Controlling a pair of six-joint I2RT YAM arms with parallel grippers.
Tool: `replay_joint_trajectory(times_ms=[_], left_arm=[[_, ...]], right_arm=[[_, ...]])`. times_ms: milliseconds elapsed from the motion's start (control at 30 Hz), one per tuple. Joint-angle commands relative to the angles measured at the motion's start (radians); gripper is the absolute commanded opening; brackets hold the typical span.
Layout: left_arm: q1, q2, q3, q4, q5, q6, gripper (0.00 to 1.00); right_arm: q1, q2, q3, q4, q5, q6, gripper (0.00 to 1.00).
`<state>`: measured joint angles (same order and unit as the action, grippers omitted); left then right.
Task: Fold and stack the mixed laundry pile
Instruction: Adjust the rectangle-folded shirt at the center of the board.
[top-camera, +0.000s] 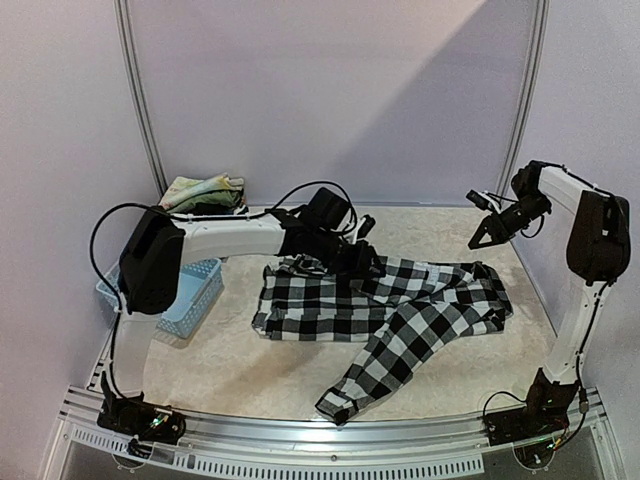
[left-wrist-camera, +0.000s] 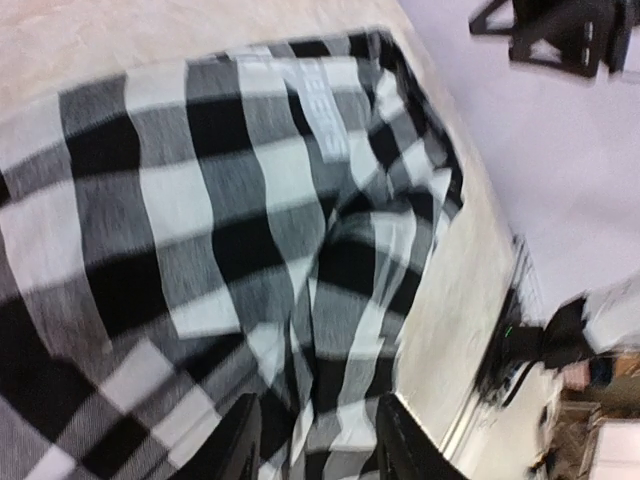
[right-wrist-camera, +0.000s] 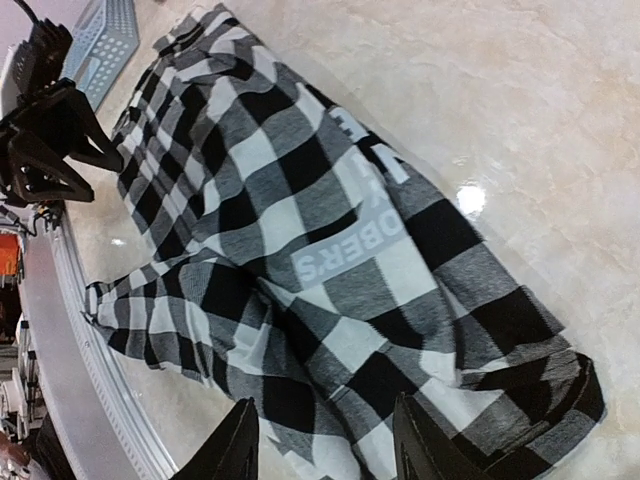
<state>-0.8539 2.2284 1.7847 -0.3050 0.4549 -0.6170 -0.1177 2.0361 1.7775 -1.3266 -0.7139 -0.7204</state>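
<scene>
Left gripper (left-wrist-camera: 315, 402): jaws apart, low over the 1 black-and-white checked shirt (top-camera: 385, 310), nothing pinched. Right gripper (right-wrist-camera: 325, 402): jaws apart, empty, raised above the shirt's right end. Shirt lies spread mid-desk (top-camera: 250, 375), 1 sleeve trailing toward the near edge. 1 light blue basket (top-camera: 195, 290) at left; 1 small folded stack (top-camera: 205, 192) back left, piece count unclear.
</scene>
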Motion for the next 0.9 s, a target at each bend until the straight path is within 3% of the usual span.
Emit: replay_joint_trajectory(times_ms=[0,133,300,467,600,867], left_arm=[[-0.111,-0.143,-0.188,-0.128,-0.099,0.217,0.42],[-0.236,-0.41,-0.392,-0.144,-0.259,0.489,0.45],[-0.391,-0.614,-0.519,-0.273,-0.299,0.744,0.47],[-0.544,-0.576,-0.511,-0.441,-0.393,0.78,0.48],[-0.67,-0.526,-0.57,-0.372,-0.567,0.822,0.46],[-0.705,-0.389,-0.551,-0.32,-0.605,0.881,0.39]], right_arm=[[0.035,-0.083,-0.14,0.038,-0.099,-0.043,0.46],[0.041,-0.223,-0.299,0.119,-0.11,-0.065,0.47],[0.041,-0.281,-0.367,0.134,-0.137,-0.049,0.49],[0.042,-0.298,-0.396,0.163,-0.167,-0.023,0.5],[0.041,-0.325,-0.407,0.189,-0.173,-0.001,0.5],[0.041,-0.336,-0.425,0.185,-0.178,-0.002,0.5]])
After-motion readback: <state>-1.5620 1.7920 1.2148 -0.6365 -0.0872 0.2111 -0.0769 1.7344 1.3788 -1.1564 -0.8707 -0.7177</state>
